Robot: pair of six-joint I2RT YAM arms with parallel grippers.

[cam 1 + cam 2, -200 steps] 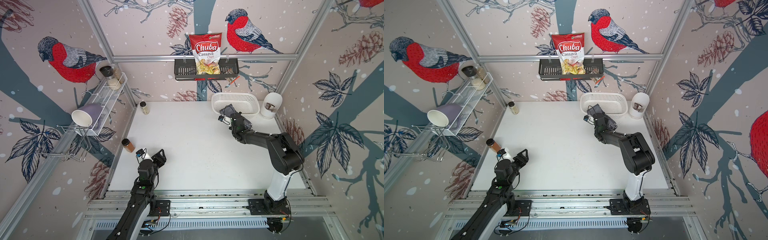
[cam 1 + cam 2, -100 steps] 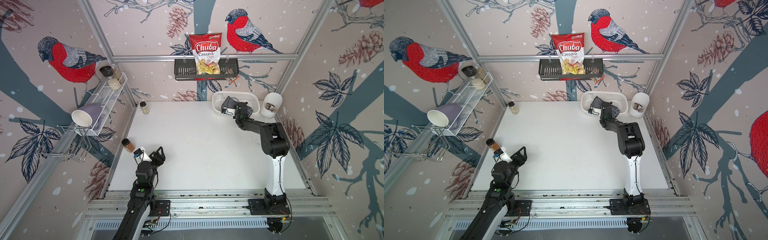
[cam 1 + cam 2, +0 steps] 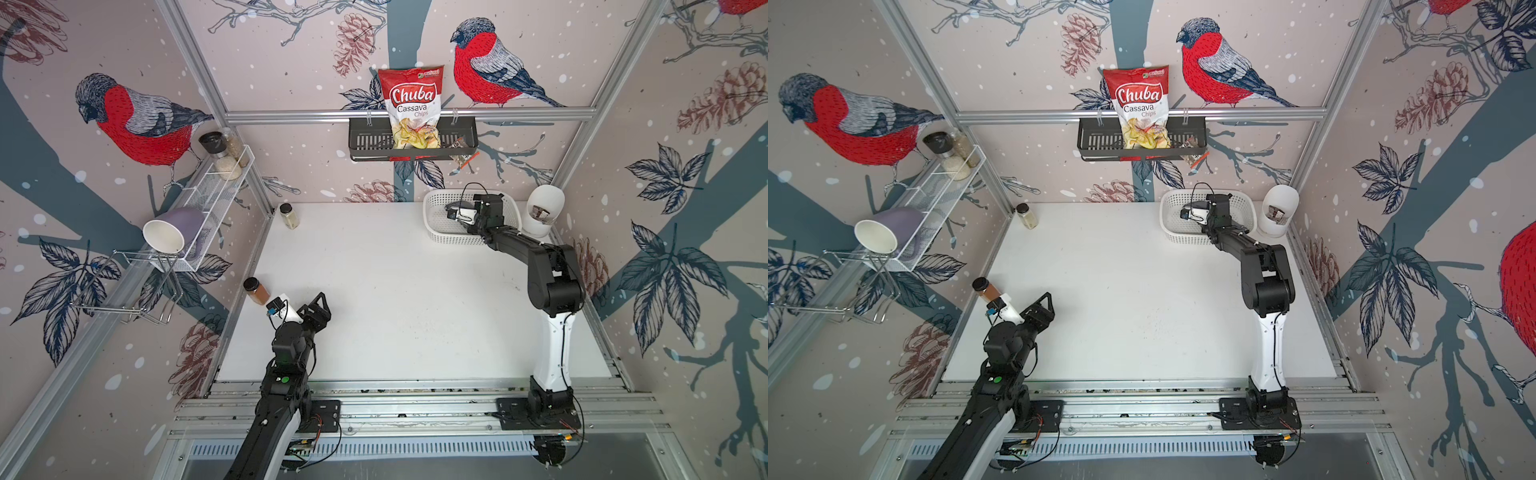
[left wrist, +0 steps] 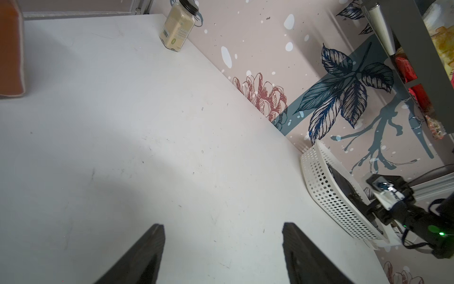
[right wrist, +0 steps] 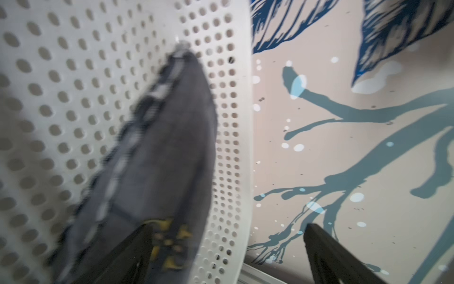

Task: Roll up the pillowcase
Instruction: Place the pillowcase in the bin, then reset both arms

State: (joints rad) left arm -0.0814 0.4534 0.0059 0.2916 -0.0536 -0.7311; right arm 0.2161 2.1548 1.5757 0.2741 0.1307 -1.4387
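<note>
since a second ago the right gripper (image 5: 228, 227) swings over the white basket (image 3: 436, 235) and its jaws spread apart; the pillowcase (image 5: 159, 147) lies bundled inside, released. left gripper (image 4: 222, 225) hangs apart above the counter (image 3: 395, 291). rolling looks finished.

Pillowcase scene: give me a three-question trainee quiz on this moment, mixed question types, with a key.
1. True or false: the pillowcase lies spread flat on the table.
2. The right jaws hang over: A) the white basket, B) the chips bag, C) the purple mug.
3. Fill in: the left jaws stand ____ with nothing between them.
Key: 1 false, it sits in the basket; 2 A; 3 open.
</note>
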